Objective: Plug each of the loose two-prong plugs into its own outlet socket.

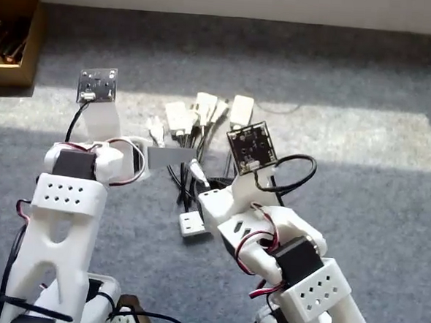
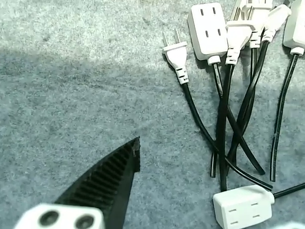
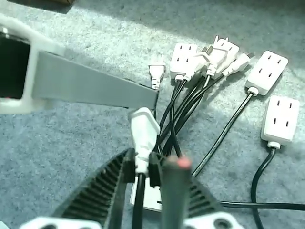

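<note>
My right fingers [image 3: 125, 168] are clamped on a white plug [image 3: 143, 129]. They grip it at its cord end, and the black cord runs back between them. Its prong end points away from the fingers and is hidden behind the grey end of my left arm [image 3: 90, 86], which crosses just ahead. Whether that one is apart or together I cannot tell.

I judge the step in hand to be carrying this plug to a socket; it isn't seated yet. One socket block [image 3: 147, 199] lies right beneath the fingers, partly hidden. Three more [image 3: 183, 56] [image 3: 267, 71] [image 3: 279, 118] lie farther ahead, past the tangle of black cords [image 3: 186, 105], and another lies off to the right. A second loose plug [image 3: 156, 74] rests ahead of the fingers, just beside the nearest of those three.

Next I need to choose a free socket, turn the prongs square to its slots and push straight in. The blocks sit loose on the grey carpet [image 3: 71, 157], so one will likely slide unless it is braced.
</note>
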Tool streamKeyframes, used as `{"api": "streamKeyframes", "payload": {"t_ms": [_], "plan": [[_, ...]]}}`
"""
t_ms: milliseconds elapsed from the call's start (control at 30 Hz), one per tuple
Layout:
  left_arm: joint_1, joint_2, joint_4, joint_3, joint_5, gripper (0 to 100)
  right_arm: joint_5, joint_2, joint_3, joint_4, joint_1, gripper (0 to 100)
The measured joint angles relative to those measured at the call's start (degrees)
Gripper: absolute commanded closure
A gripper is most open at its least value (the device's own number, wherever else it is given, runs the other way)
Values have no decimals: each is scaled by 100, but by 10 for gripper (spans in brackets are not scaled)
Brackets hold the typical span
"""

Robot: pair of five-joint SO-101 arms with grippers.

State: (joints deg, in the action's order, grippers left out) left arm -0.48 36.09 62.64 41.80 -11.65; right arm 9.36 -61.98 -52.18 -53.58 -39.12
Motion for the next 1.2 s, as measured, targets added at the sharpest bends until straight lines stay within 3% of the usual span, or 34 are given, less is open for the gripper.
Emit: {"api": "streamKeyframes", "payload": {"t_ms": [600,800,1033,1200], "plan": [[18,0,-158,70,0,440,0,308,633,-413,-9,993],[-1046,0,-431,44,-141,441,-123,1099,888,-721,-9,993],[-1934,0,-431,264,-677,441,-343,2154,2356,-2321,-9,993],[-2066,0,-659,870,-712,441,-325,3481,4229,-4352,-44,993]]}}
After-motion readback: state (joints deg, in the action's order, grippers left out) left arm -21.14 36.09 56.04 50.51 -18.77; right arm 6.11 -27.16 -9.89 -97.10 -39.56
